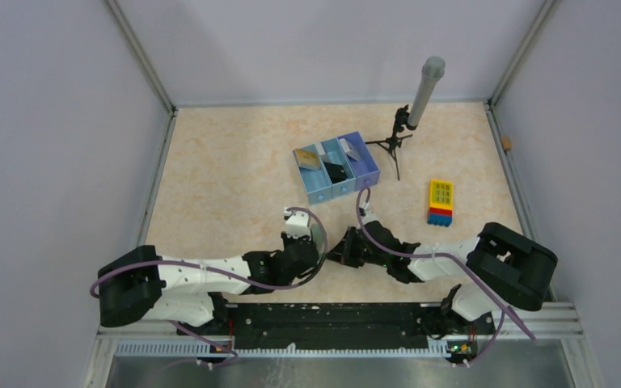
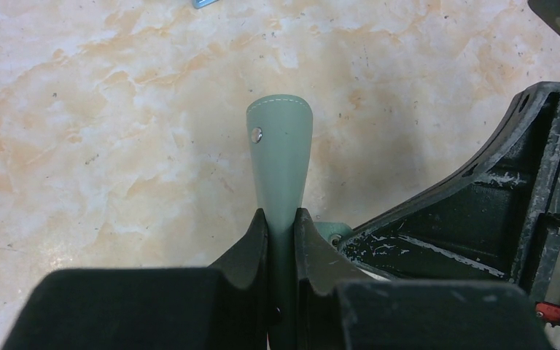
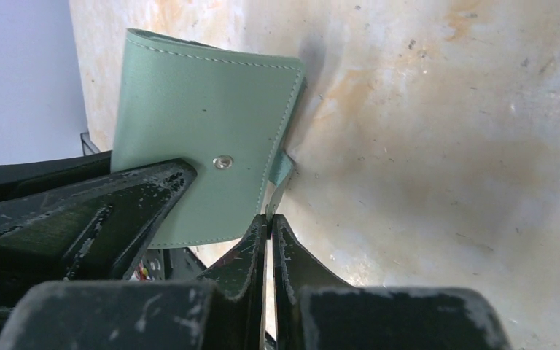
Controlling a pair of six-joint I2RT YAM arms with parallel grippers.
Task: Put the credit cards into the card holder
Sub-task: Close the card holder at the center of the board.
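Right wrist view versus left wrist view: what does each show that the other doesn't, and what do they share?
Right wrist only: the card holder seen broadside, and the right gripper shut on a thin flap at its corner. Left wrist only: the card holder edge-on, and part of the right arm beside it. Both: the card holder clamped by the left gripper, and the marbled table.

No legible text, label or number on anything
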